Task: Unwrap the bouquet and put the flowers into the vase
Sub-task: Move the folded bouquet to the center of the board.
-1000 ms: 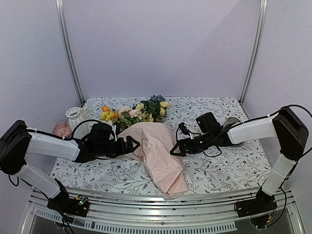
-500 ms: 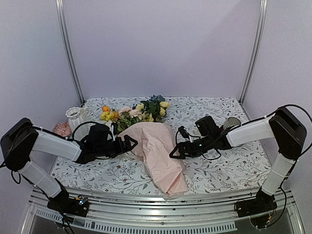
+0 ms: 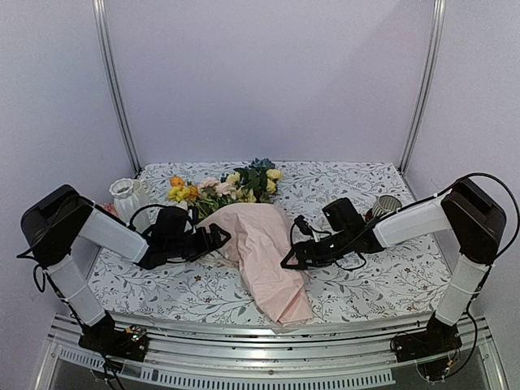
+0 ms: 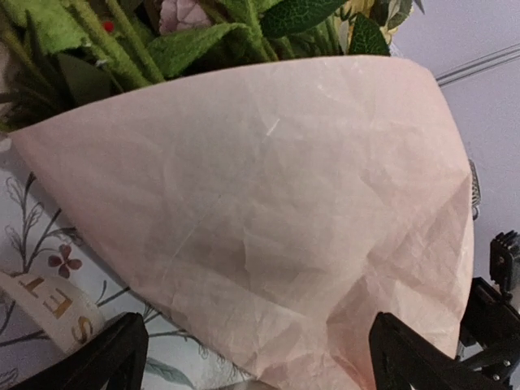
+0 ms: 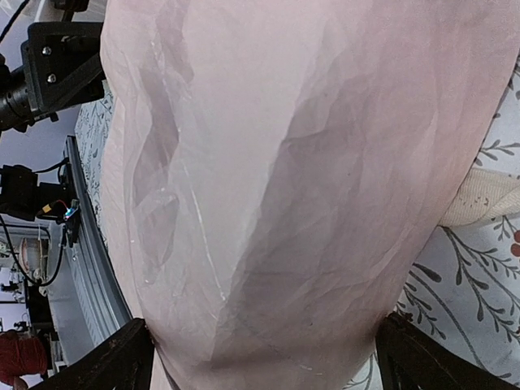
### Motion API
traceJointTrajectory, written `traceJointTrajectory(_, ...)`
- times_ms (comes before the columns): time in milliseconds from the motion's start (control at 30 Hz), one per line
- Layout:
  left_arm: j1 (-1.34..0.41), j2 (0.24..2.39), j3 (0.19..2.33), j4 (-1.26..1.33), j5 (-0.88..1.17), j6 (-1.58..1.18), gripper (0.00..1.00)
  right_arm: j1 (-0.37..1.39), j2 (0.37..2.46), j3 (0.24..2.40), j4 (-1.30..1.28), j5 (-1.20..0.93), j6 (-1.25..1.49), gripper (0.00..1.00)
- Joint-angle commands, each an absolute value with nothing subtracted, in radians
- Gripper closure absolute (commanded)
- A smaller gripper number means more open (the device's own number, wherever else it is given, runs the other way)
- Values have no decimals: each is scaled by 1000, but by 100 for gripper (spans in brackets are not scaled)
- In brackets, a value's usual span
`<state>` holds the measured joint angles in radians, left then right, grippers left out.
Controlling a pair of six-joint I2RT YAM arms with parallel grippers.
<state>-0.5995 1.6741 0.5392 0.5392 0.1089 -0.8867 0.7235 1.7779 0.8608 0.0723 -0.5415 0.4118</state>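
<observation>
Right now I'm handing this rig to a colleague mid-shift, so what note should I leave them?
Left gripper: open, at the left side of the bouquet, holding nothing.
Right gripper: open, at its right side, holding nothing.
The bouquet lies mid-table in its pink paper, flowers pointing to the far edge.
A cream ribbon shows at the paper's edge; tied or loose, cannot tell.
Vase: upright at far left, no flowers in it.
Done: nothing that shows.
Left: unwrap, then move the flowers into the vase.
</observation>
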Motion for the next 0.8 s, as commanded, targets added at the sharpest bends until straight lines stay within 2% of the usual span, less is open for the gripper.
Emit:
traceJointTrajectory(0,-581,1753,616,573,141,-861,3,732,1799,843,103,-560,426,4)
traceJointTrajectory(333,-583,1918,750,624,244,-827,6,728,1783,834,102,-537,419,8)
traceJointTrajectory(767,-589,2100,948,605,331,-780,8,640,1746,787,99,-549,413,14)
